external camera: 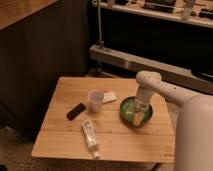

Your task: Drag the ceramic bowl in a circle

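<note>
— Wooden tabletop [60, 135], slatted. Where's the ceramic bowl?

— Ceramic bowl [128, 106] toward three o'clock on the tabletop, green inside, dark rim.

— And the hand?

— Hand [137, 117] down inside the bowl, near its five o'clock rim, hanging from the white arm [155, 85] that comes in from three o'clock. Open or closed: cannot tell.

— Anything else nearby?

— Clear cup [95, 100] at nine o'clock from the bowl, apart from it. Pale flat packet [109, 97], perhaps a sachet, just beside the cup at two o'clock. Small dark block [76, 111] at eight o'clock from the cup. White tube [90, 137] lying flat toward six o'clock on the tabletop.
</note>
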`<state>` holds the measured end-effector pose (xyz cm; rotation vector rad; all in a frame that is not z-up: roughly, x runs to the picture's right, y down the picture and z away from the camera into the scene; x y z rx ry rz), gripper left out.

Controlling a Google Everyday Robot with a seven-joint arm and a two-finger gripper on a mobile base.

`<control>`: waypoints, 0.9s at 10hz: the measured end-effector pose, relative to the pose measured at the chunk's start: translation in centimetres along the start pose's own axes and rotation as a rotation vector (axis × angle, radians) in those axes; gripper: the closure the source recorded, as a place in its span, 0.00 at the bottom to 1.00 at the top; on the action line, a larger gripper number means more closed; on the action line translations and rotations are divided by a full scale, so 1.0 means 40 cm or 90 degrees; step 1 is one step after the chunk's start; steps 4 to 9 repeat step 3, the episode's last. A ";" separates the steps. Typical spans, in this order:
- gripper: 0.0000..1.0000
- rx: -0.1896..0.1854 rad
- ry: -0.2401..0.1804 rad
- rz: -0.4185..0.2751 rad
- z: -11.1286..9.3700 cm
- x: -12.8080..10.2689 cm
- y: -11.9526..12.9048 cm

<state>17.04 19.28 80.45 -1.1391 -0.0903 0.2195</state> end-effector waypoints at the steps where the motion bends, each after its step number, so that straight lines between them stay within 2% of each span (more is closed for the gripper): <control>1: 1.00 0.001 0.002 -0.003 0.010 -0.010 0.023; 3: 1.00 0.003 0.008 -0.016 0.023 -0.024 0.053; 9: 1.00 0.003 0.008 -0.016 0.023 -0.024 0.053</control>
